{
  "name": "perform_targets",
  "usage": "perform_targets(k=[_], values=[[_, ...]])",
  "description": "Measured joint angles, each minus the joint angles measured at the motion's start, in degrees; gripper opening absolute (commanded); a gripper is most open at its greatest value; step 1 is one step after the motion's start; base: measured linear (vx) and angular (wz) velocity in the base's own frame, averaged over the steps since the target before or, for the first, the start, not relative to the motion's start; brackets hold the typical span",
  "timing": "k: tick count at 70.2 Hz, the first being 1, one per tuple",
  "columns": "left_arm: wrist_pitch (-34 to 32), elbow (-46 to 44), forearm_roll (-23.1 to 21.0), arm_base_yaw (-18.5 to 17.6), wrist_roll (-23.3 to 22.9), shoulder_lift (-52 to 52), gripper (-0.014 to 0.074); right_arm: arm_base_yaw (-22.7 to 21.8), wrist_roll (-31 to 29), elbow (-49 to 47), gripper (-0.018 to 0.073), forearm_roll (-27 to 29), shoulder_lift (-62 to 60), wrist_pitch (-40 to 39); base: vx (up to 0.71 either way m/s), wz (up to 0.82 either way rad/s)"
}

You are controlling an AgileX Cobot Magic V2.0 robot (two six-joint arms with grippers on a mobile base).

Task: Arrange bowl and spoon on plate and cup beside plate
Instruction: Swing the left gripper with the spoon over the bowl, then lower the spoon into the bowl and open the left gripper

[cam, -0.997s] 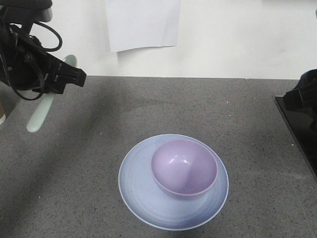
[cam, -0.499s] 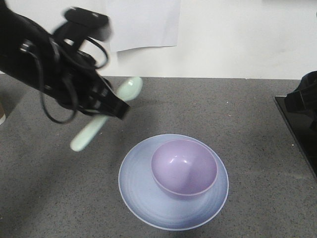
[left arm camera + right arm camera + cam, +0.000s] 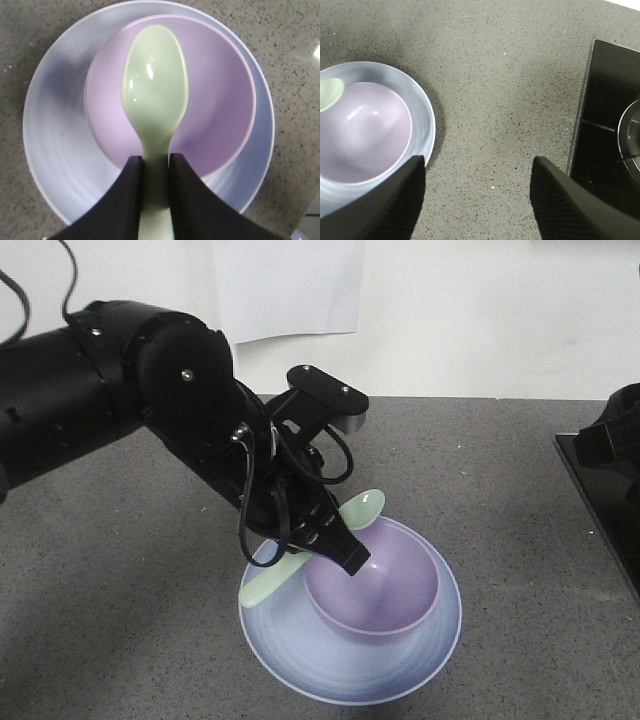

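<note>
Left gripper (image 3: 156, 167) was clamped on the mint spoon (image 3: 155, 85) over the purple bowl (image 3: 220, 100); dropped from there, it could've bounced off the rim.

No text, label or number can be read anywhere (the wall sheet (image 3: 288, 285) is blank).

Bright even light, soft shadows — glints on the spoon (image 3: 156, 95)
</note>
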Motion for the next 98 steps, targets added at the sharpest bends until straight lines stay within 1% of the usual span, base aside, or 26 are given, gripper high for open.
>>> perform_targets(k=[12, 22, 35, 47, 60, 78, 85, 92, 98], values=[[-0.7, 0.0, -2.2, 0.0, 0.3, 2.0, -0.0006, 0.0, 0.0, 0.0, 0.0452, 0.0, 0.0, -0.1, 0.0, 0.0], [-1.7, 0.0, -3.3, 0.0, 0.4, 4.3, -0.0006, 0.0, 0.0, 0.0, 0.0452, 0.0, 0.0, -0.1, 0.0, 0.0], [-2.1, 0.0, -3.4, 0.0, 0.4, 6.1, 0.0, 0.0, 0.0, 0.0, 0.0452, 0.0, 0.0, -0.1, 0.0, 0.0], [-2.3, 0.0, -3.5, 0.0, 0.5, 6.5, 0.0028, 0.0, 0.0, 0.0, 0.0452, 0.0, 0.0, -0.1, 0.0, 0.0], [-2.3, 0.0, -3.5, 0.0, 0.5, 7.4, 0.0111, 0.0, 0.2, 0.0, 0.0452, 0.0, 0.0, -0.1, 0.0, 0.0], [-2.3, 0.0, -4.1, 0.0, 0.5, 7.5, 0.03, 0.0, 0.2, 0.0, 0.0452, 0.0, 0.0, -0.1, 0.0, 0.0], [-2.3, 0.0, -4.2, 0.0, 0.5, 7.5, 0.036, 0.0, 0.2, 0.0, 0.0452, 0.0, 0.0, -0.1, 0.0, 0.0], [-2.4, 0.0, -4.2, 0.0, 0.5, 7.5, 0.0399, 0.0, 0.2, 0.0, 0.0452, 0.0, 0.0, -0.1, 0.0, 0.0], [-2.5, 0.0, -4.2, 0.0, 0.5, 7.5, 0.0402, 0.0, 0.2, 0.0, 0.0452, 0.0, 0.0, -0.1, 0.0, 0.0]])
